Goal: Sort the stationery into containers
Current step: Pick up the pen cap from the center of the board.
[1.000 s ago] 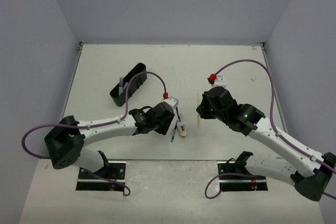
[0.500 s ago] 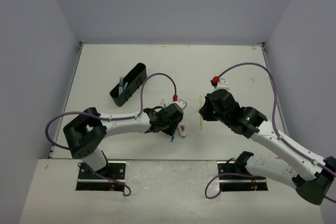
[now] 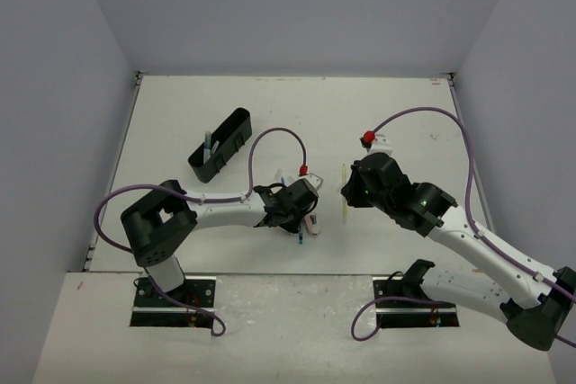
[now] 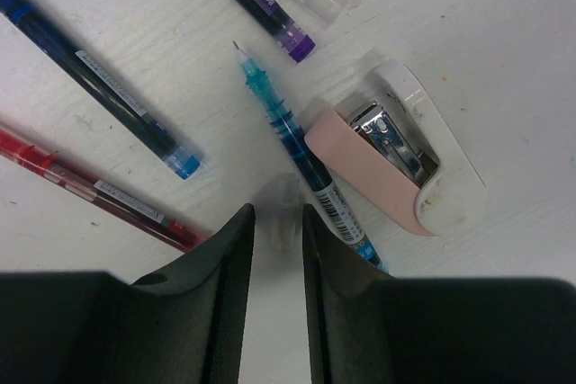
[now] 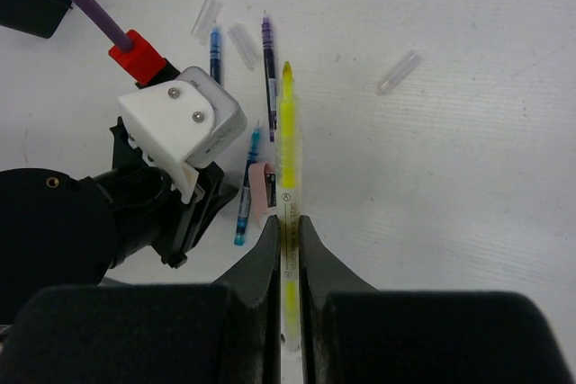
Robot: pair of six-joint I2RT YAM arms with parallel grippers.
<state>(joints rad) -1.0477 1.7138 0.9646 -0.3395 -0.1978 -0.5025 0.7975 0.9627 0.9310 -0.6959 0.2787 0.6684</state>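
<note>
My left gripper (image 4: 279,219) hangs low over a cluster of stationery. Its jaws stand narrowly apart around a small clear cap (image 4: 282,207); no contact shows. Just right of them lie a teal-blue pen (image 4: 292,128) and a pinkish-white block (image 4: 396,159). To the left are a red pen (image 4: 90,189) and a dark blue pen (image 4: 99,87), with a purple-tipped pen (image 4: 261,2) above. My right gripper (image 5: 288,222) is shut on a yellow pen (image 5: 288,132), held above the table. The black tray (image 3: 220,144) stands at the far left with a pen (image 3: 207,144) in it.
Loose clear caps lie about: one (image 5: 398,72) right of the yellow pen, two (image 5: 205,17) near a blue pen (image 5: 215,47). The left arm's purple cable (image 3: 270,137) arches over the table between tray and pens. Grey walls close in three sides.
My left gripper has moved right and down onto the pen cluster, its jaws narrowing. The right gripper has shifted slightly right, still holding the yellow pen.
</note>
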